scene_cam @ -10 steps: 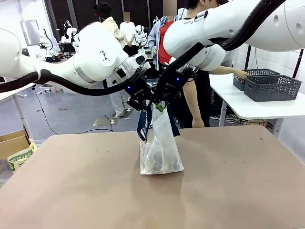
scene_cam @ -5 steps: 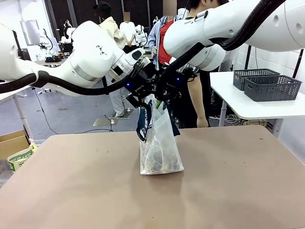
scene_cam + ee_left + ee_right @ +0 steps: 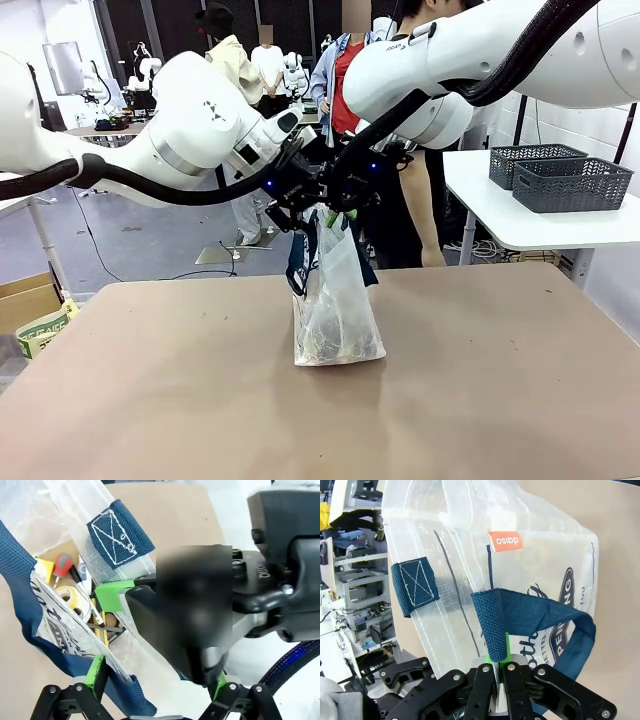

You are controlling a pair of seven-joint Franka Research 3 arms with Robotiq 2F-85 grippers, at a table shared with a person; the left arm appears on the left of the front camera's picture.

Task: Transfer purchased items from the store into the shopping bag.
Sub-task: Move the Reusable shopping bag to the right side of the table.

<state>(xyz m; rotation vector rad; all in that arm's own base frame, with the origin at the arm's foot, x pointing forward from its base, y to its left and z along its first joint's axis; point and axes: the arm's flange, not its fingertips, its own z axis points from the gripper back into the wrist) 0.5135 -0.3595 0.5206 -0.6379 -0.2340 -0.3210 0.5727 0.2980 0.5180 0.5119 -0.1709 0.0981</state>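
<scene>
The shopping bag (image 3: 335, 310) stands mid-table, frosted plastic with navy straps. My right gripper (image 3: 338, 203) holds its top edge up; in the right wrist view that gripper (image 3: 497, 667) is shut on a navy strap handle (image 3: 492, 625). My left gripper (image 3: 303, 208) hovers at the bag's mouth, and in its own view it (image 3: 157, 677) stands open, the green pads (image 3: 95, 670) wide apart and holding nothing. Purchased items lie inside the bag: a red-handled tool (image 3: 64, 565) and a yellowish tape roll (image 3: 70, 596). The store, a dark grey lattice basket (image 3: 573, 185), sits on a white side table.
A second grey basket (image 3: 535, 158) stands behind the first on the side table (image 3: 500, 225) at the right. A person (image 3: 410, 200) stands just beyond the far table edge behind the arms. A cardboard box (image 3: 25, 300) sits on the floor at left.
My left gripper's jaws have spread wide at the bag's mouth and its wrist has risen slightly. The person's hand has drawn back from the baskets. The right gripper and bag have stayed put.
</scene>
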